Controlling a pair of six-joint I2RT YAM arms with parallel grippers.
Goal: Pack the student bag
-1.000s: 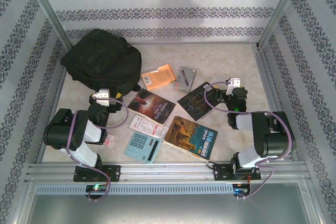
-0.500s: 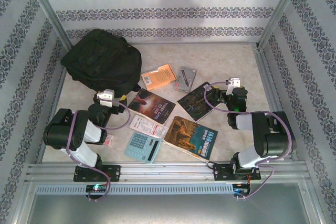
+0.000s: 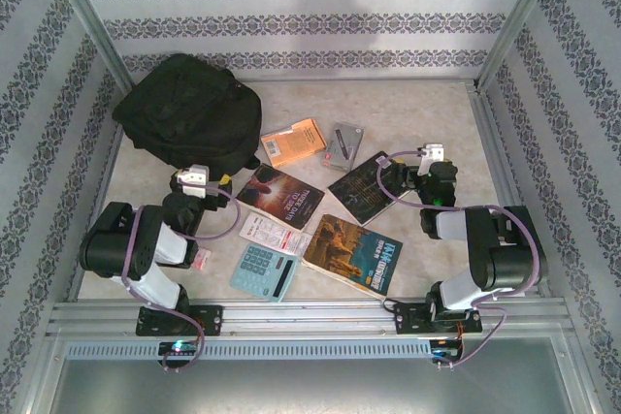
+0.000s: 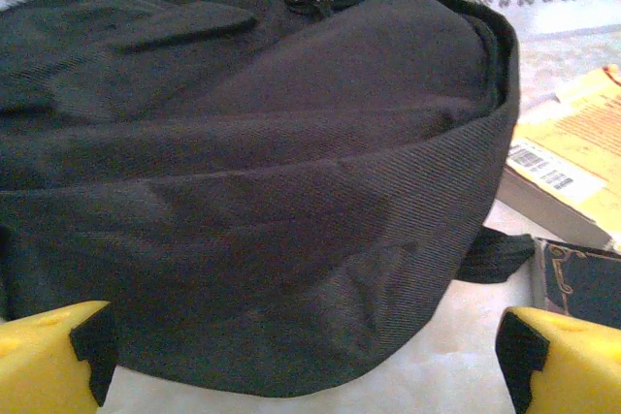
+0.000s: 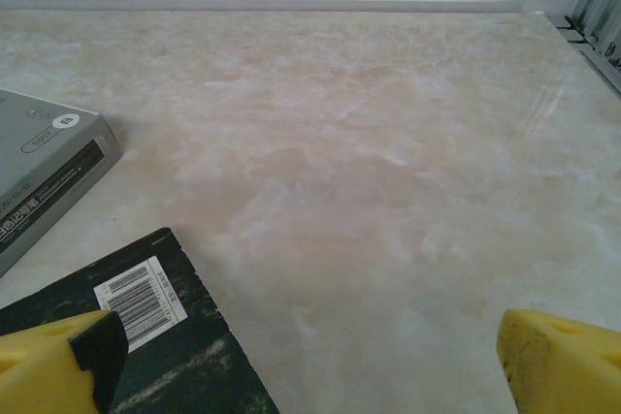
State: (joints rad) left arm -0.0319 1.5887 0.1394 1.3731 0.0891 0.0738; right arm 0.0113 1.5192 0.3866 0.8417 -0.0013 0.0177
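- I am holding my left gripper (image 3: 199,177) low and just in front of the student bag (image 3: 189,113). Its fingers are spread as wide as they go and are gripping nothing. I judge that the bag has to be opened before anything can go in.
- The bag is lying at the far left of the table (image 3: 417,104), slumped flat with its rounded end toward me. Lying like that, it is offering me soft cloth rather than a firm edge.
- I am looking at the zip pull (image 4: 310,2) on the far top seam. I cannot tell from here whether the zip is open or shut.
- A strap (image 4: 495,257) is poking out at the near right of the bag, which I judge to be an easier thing to pinch than the cloth.
- I am keeping my right gripper (image 5: 310,356) on the right side of the table, fingers spread and empty. It is hovering over the far corner of the right dark book (image 5: 146,346), with the grey box (image 5: 44,176) just to the left.
- The orange book (image 3: 293,141), the left dark book (image 3: 279,195), the big book (image 3: 351,252) and the calculator (image 3: 263,270) are lying flat in the middle. All of them are within reach of either arm, and none of them is packed yet.
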